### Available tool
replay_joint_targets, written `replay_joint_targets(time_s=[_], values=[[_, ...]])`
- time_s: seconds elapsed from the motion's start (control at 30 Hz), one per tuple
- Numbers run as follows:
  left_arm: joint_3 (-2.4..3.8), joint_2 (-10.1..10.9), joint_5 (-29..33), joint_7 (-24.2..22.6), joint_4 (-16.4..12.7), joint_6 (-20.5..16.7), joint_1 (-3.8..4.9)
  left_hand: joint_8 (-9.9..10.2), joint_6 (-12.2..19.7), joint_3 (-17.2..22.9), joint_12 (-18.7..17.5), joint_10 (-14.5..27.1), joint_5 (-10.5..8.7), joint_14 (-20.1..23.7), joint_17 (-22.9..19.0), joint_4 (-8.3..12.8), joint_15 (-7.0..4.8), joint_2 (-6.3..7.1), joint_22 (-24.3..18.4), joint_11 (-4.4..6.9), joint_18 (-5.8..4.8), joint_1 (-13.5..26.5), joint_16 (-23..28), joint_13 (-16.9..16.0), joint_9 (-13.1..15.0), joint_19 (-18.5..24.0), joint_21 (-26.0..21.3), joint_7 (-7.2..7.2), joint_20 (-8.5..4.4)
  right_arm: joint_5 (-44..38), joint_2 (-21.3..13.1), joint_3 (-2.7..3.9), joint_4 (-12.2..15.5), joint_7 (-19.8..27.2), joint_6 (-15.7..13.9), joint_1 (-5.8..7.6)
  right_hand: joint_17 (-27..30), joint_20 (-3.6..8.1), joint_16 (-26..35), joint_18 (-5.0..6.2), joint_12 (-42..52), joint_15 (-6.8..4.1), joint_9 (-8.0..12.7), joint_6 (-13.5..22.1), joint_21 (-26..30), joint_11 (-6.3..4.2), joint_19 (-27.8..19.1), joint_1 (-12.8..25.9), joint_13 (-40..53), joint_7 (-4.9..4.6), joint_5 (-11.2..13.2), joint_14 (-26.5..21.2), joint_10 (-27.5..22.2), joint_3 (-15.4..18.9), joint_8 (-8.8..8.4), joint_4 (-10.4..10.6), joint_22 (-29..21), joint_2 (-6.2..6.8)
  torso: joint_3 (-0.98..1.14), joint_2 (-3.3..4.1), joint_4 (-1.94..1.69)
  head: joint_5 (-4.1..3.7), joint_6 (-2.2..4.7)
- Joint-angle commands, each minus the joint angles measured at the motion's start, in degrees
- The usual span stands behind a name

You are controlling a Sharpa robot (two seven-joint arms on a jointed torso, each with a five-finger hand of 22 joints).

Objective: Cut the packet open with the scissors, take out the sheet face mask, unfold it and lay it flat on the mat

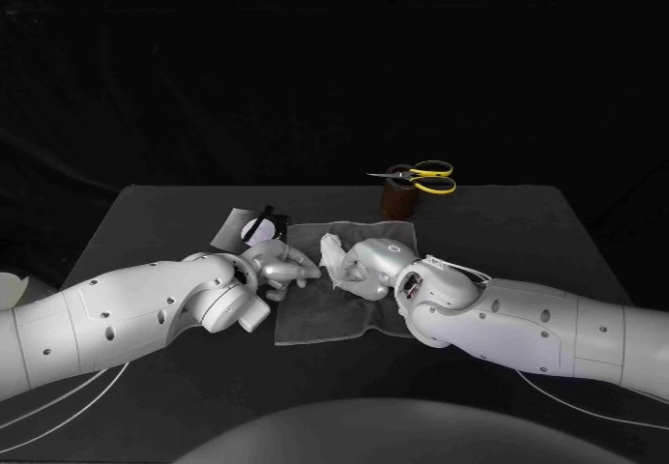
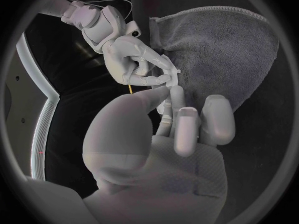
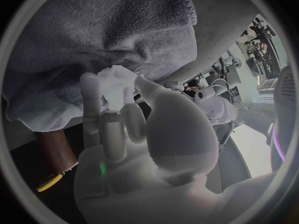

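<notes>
In the head view, the right hand [image 1: 360, 268] holds the crumpled white sheet mask [image 1: 332, 247] over the grey mat [image 1: 341, 314], probably ready for unfolding. The left hand [image 1: 286, 266] sits just beside it. The silvery packet [image 1: 248, 227] lies off the mat, and the yellow-handled scissors [image 1: 425, 178] lie across the top of a brown holder [image 1: 397, 200].

In the left wrist view, the left hand's fingers [image 2: 186, 129] are drawn narrow, but I cannot tell whether they pinch anything.

In the right wrist view, the mask looks soft and wadded, and the mat has a terry weave.

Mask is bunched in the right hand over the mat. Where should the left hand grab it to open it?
I'd pinch the loose end of the mask that sticks out past the fingertips of the right hand, toward the left hand. Come from the robot's left, over the mat: that end is free, the rest is clamped. Whether the left hand already touches it is unclear.
</notes>
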State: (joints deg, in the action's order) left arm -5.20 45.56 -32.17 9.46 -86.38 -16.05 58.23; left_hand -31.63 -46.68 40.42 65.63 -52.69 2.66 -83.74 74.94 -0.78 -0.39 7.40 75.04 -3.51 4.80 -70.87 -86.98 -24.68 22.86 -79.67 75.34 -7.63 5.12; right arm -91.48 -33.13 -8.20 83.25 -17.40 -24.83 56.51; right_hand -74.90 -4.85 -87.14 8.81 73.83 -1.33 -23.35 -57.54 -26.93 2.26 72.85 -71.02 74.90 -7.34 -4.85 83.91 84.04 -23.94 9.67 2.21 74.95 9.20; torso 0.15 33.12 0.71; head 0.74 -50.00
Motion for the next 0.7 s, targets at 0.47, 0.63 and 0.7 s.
replay_joint_targets(time_s=[0.47,0.63,0.7], values=[[0.02,-0.3,-0.1,1.1,0.0,0.6,-0.02,0.2,0.0,0.6,0.5,0.0,0.13,-0.7,1.1,-0.1,0.14,0.3,0.1,-0.08,-0.38,0.3,-0.3,-0.3,-0.1,-0.4,0.3,-0.6,0.0,-1.6,1.7,-0.03,-1.9,-1.4,3.1,-0.3,-8.7,-0.19,0.1,0.53,-0.2,0.17,0.0,-1.2,0.2,0.08,-0.3,-0.9,4.6,0.28,0.5,3.3,-0.2,-1.0,-0.03,-0.2,1.6,-1.27,-0.03,0.01,-0.01,0.29,0.0],[0.02,-0.3,0.0,1.1,0.0,0.7,-0.01,0.2,0.0,0.6,0.5,0.0,0.13,-0.7,1.1,-0.2,0.15,0.33,0.1,-0.1,-0.37,0.3,-0.3,-0.3,-0.1,-0.4,0.3,-0.61,0.01,-1.9,1.8,-0.05,-2.0,-1.4,3.0,-0.34,-9.1,0.11,-0.1,0.46,0.1,-0.26,-0.2,-2.8,-0.7,-0.46,0.1,-3.0,4.7,0.91,1.7,3.5,-0.1,-3.0,0.57,-1.4,1.9,-3.0,-0.03,-0.03,0.01,0.32,0.0],[0.02,-0.3,0.0,1.2,0.0,0.7,-0.01,0.2,0.0,0.6,0.5,0.0,0.13,-0.7,1.1,-0.2,0.15,0.33,0.1,-0.1,-0.37,0.3,-0.3,-0.3,-0.1,-0.4,0.3,-0.61,0.01,-2.1,1.8,-0.06,-2.1,-1.4,3.0,-0.35,-9.3,0.28,-0.2,0.39,0.3,-0.47,-0.5,-3.6,-1.3,-0.72,0.3,-3.6,4.8,1.23,1.8,3.6,0.0,-3.8,1.03,-2.0,2.1,-3.47,-0.02,-0.03,0.02,0.32,0.0]])
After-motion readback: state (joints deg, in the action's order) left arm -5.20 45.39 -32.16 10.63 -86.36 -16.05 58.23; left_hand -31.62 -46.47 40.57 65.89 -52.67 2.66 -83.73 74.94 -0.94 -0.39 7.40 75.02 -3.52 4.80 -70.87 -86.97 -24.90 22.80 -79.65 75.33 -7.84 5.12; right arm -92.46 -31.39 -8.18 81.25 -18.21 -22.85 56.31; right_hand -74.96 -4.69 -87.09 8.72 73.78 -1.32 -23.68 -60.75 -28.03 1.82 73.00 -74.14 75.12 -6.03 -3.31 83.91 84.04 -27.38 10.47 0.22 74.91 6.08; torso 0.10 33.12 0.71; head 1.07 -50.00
